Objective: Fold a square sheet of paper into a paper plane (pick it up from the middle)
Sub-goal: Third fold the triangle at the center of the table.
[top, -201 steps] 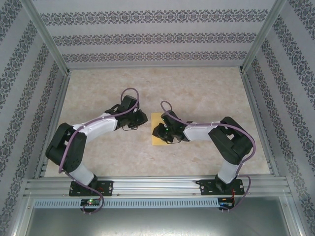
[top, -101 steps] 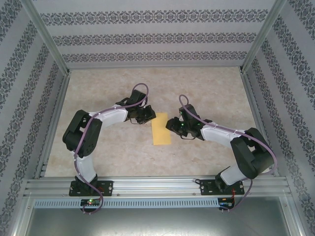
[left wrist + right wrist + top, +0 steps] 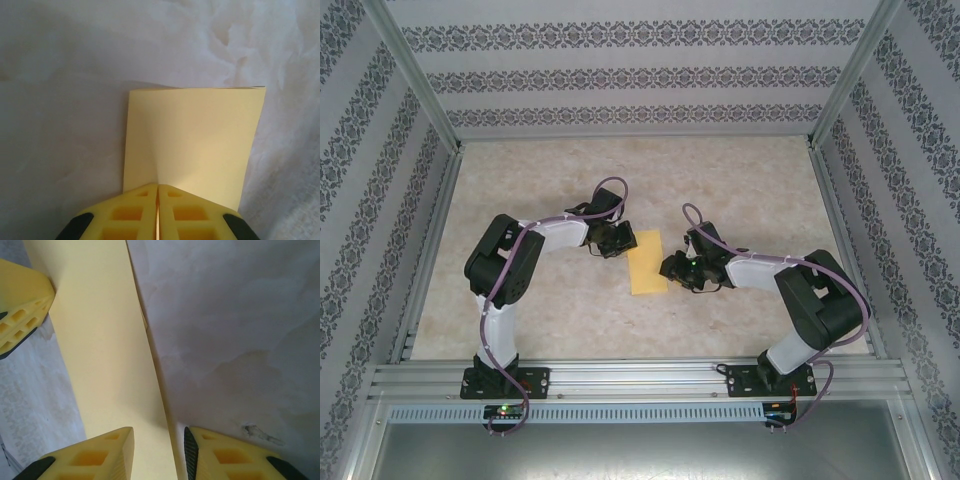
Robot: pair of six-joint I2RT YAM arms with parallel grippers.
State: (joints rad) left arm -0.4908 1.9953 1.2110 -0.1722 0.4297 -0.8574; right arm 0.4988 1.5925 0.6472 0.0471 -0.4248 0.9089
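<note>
Your right gripper (image 3: pixel 668 268) has pulled back off the paper (image 3: pixel 648 262) since a second ago, and your left gripper (image 3: pixel 620 243) has slid in to its left edge. The paper is lying on the table (image 3: pixel 740 180) as a narrow folded strip between the two grippers. Your left fingers (image 3: pixel 130 215) are pressing shut, tips touching the paper's edge; I can't tell whether they're pinching it. Your right jaws are standing apart, straddling the paper's right edge.
</note>
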